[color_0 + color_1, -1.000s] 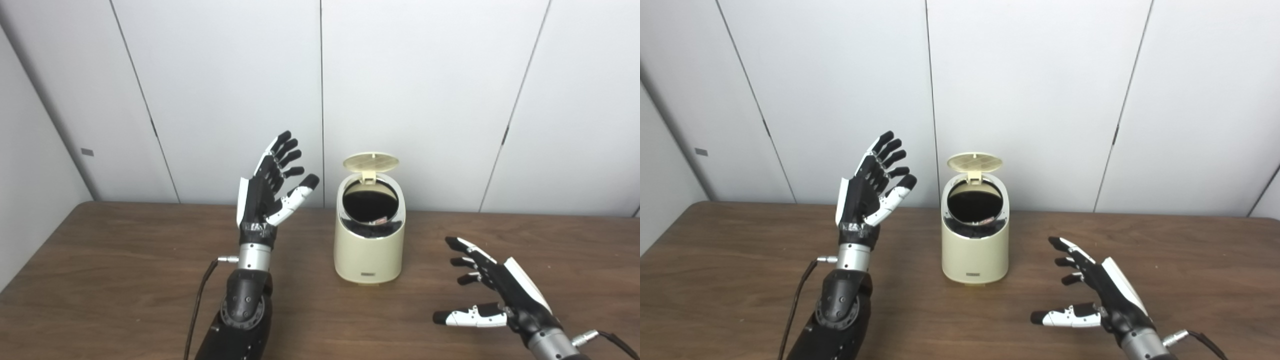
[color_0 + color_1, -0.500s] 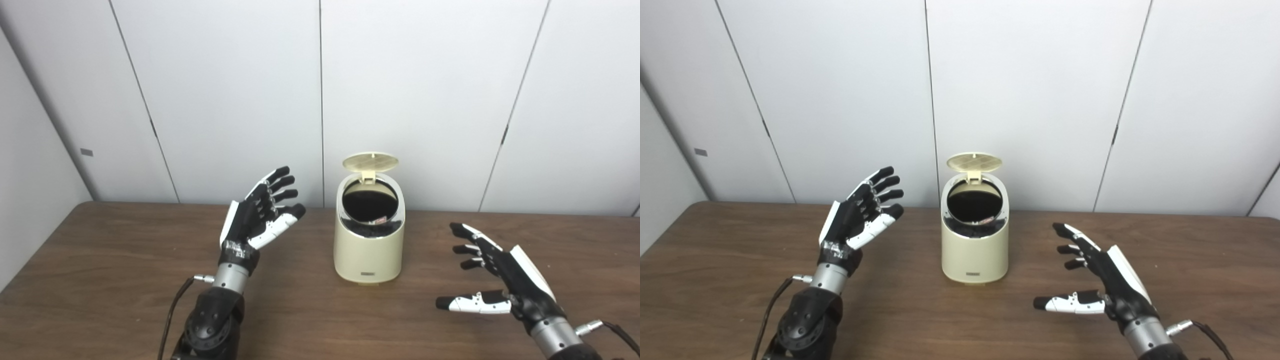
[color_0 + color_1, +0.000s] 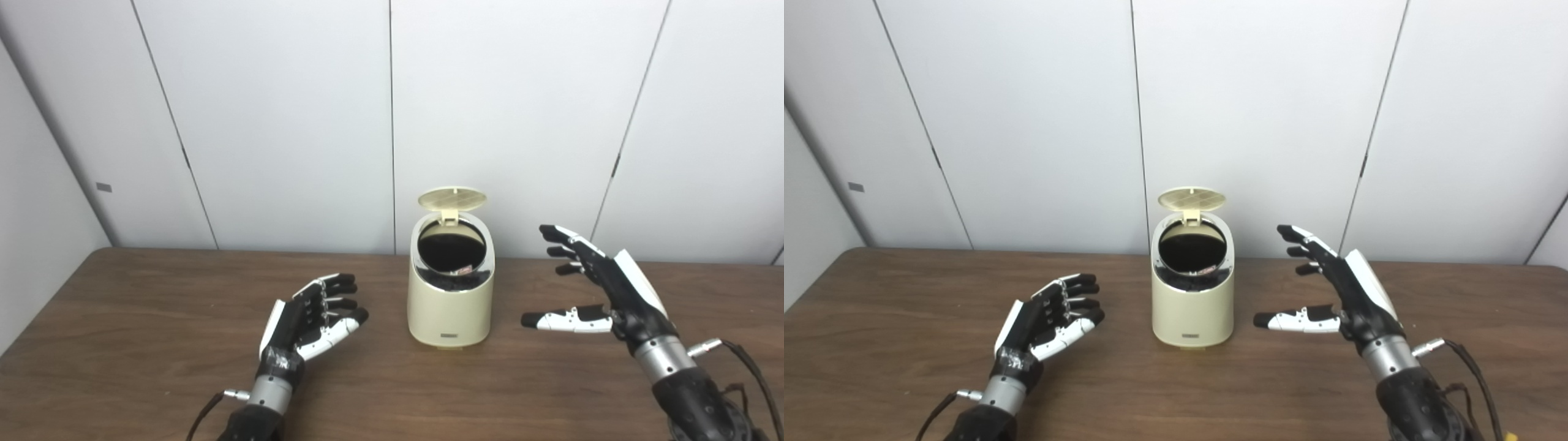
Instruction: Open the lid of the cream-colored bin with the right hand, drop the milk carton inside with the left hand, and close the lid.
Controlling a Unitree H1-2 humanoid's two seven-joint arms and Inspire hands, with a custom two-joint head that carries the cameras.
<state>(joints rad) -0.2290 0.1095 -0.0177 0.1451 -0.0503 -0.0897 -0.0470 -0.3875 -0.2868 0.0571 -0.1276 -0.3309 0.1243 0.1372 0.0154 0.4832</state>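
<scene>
The cream-colored bin (image 3: 450, 306) stands upright at the middle of the wooden table (image 3: 122, 318), its round lid (image 3: 452, 198) tipped up and open at the back. A small bit of white and red, apparently the milk carton (image 3: 464, 268), shows inside the dark opening. My left hand (image 3: 312, 315) is part shut and empty, low over the table left of the bin. My right hand (image 3: 597, 285) is open and empty, raised to the right of the bin at about rim height, fingers pointing toward it, not touching.
White wall panels (image 3: 275, 122) stand close behind the table's far edge. Cables run from both wrists at the bottom of the picture, the right one (image 3: 744, 361) looping over the table.
My left hand has dropped from beside the bin's top down to near the table and drawn back. My right hand has risen and moved toward the bin. The lid stays open.
</scene>
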